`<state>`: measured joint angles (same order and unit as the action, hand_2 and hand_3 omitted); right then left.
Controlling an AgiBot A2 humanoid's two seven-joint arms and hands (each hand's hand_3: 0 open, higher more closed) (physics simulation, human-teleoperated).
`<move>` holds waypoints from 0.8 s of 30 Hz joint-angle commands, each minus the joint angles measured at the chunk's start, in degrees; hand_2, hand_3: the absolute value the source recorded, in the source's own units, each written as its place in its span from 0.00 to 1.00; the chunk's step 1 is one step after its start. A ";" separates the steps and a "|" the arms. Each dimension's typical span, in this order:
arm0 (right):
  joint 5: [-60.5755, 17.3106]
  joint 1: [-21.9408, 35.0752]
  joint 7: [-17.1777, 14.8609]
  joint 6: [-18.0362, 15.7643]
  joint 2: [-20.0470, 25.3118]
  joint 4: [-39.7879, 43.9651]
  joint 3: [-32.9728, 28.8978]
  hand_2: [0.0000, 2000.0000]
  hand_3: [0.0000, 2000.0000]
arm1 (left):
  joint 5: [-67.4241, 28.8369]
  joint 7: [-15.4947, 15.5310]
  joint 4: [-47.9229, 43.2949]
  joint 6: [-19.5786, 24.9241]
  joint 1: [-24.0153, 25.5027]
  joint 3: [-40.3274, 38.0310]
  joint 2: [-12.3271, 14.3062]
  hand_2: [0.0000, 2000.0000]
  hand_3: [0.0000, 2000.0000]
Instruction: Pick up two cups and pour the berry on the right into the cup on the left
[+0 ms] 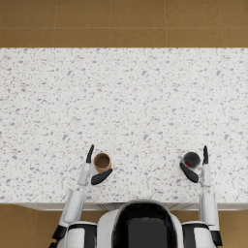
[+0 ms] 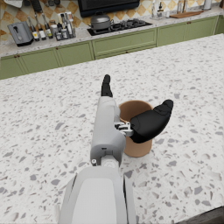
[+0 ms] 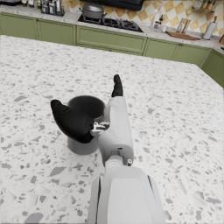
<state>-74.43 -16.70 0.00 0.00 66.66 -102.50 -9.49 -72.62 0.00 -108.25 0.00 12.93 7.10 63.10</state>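
Observation:
A brown cup [image 1: 101, 162] stands upright on the speckled table [image 1: 135, 97] near its front edge, on the left. My left hand [image 1: 95, 167] brackets it, fingers straight along its outer side and thumb across its near side; in the left wrist view the cup [image 2: 138, 148] sits between the fingers and thumb of this hand [image 2: 127, 123]. On the right stands a dark grey cup [image 1: 192, 159] with a red berry [image 1: 188, 164] inside. My right hand [image 1: 197, 164] flanks it the same way. The right wrist view shows that cup [image 3: 81, 144] in the spread hand [image 3: 97, 124]; the berry is hidden there.
The table's front edge [image 1: 121, 203] lies just in front of both cups, with brown tiled floor [image 1: 121, 22] beyond the far edge. The wrist views show green cabinets [image 2: 122, 43] and a stove with a pot [image 3: 92, 10] far behind.

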 commanded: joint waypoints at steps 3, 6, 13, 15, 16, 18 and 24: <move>0.00 -0.62 0.00 0.00 0.44 3.32 1.23 0.00 0.00 | 0.00 0.00 1.40 0.00 0.16 1.19 0.35 0.00 0.00; 0.00 -0.46 0.00 0.00 0.82 4.50 1.72 0.00 0.00 | 0.00 0.00 3.29 0.00 -0.23 2.35 0.96 0.00 0.00; 0.01 2.62 0.00 0.00 1.86 11.23 4.92 0.00 0.00 | 0.00 0.06 10.07 -0.41 -2.71 6.02 3.07 0.00 0.00; -0.01 2.66 0.07 0.43 2.06 11.37 5.04 0.00 0.00 | 0.01 0.06 11.38 -0.37 -2.95 6.77 3.37 0.00 0.00; -0.02 2.88 0.14 0.73 2.12 11.31 4.97 0.00 0.00 | 0.01 0.05 12.02 -0.28 -3.19 6.79 3.63 0.00 0.00; -0.02 2.91 0.21 0.89 2.25 11.46 5.15 0.00 0.00 | 0.01 0.04 13.49 -0.20 -3.97 7.00 4.30 0.00 0.00; -0.05 2.78 0.21 1.38 2.54 10.30 6.32 1.00 0.33 | 0.01 0.33 16.30 0.31 -5.30 7.39 5.28 1.00 0.49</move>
<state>-74.49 -13.54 0.19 0.83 69.25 -92.17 -4.02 -72.62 0.37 -92.91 0.17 7.51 13.97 68.42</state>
